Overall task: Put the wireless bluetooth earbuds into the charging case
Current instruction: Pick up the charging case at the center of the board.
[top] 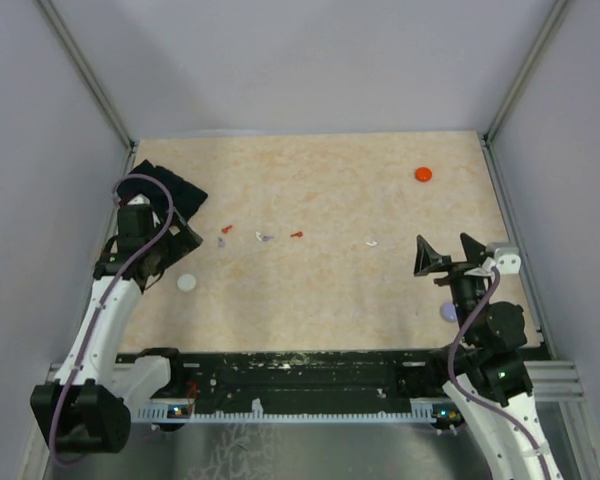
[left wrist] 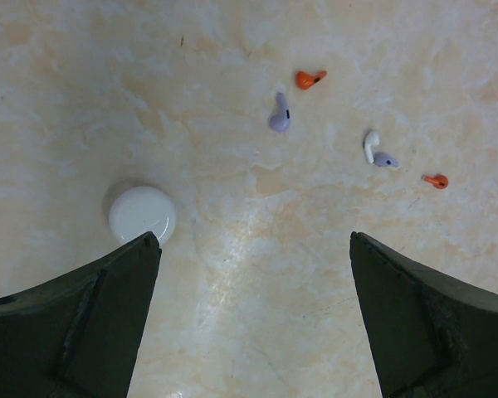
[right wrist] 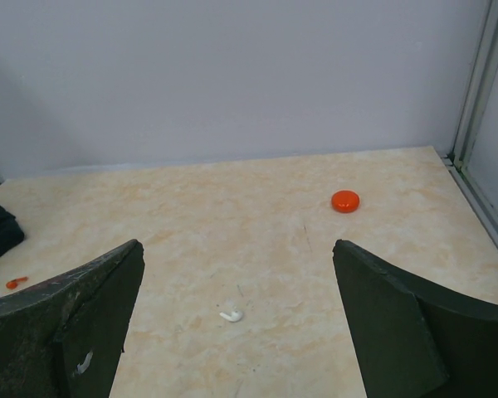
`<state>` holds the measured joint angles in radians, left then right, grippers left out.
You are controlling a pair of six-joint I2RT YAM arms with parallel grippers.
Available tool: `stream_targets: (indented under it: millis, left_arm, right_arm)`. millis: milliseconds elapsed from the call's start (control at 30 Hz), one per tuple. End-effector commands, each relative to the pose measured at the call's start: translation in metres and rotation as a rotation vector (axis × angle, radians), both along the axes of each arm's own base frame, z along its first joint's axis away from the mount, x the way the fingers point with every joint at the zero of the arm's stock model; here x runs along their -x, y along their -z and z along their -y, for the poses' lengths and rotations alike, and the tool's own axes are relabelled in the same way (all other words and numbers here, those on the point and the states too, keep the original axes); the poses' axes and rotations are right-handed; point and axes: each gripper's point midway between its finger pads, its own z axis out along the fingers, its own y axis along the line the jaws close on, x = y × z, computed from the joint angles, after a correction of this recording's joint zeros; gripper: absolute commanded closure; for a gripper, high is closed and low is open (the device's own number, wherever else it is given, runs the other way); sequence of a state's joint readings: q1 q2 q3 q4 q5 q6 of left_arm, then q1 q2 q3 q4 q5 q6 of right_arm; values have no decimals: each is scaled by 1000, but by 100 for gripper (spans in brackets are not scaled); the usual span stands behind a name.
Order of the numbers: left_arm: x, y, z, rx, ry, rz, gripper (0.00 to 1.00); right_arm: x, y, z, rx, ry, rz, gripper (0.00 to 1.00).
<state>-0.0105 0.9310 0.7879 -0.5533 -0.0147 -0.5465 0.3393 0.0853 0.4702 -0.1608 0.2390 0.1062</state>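
Fingers of left gripper (left wrist: pixel 254 239) and right gripper (right wrist: pixel 237 245) gape empty, glossy stemmed earbuds (left wrist: pixel 280 116) beyond the left tips, round white disc (left wrist: pixel 143 214) beside one.

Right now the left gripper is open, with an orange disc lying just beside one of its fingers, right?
Not quite: the disc beside the open left gripper is white, not orange. The left wrist view shows it next to one finger.

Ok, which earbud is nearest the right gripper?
The white earbud lying alone, ahead of the right gripper; the other earbuds sit farther left.
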Motion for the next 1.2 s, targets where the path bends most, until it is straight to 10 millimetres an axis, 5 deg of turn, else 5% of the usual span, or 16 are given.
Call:
stream_targets:
  millis: [0,433,733,1167]
  left_arm:
    - [12,29,-5,-17,-21,-195,0]
    - [-5,82,-27,-176,53,-437,0]
    - [-26,113,-25,-108,122,-516,0]
    - [24,140,-1,41,136,-694,0]
  right_arm:
    - [7,-20,-5,-27,-35,80,4]
    - [11,-20,-19,-24,-104,101,4]
    - [10,-16,-22,-17,-115,91,4]
    - [8,-14,-25,-12,-125,87,4]
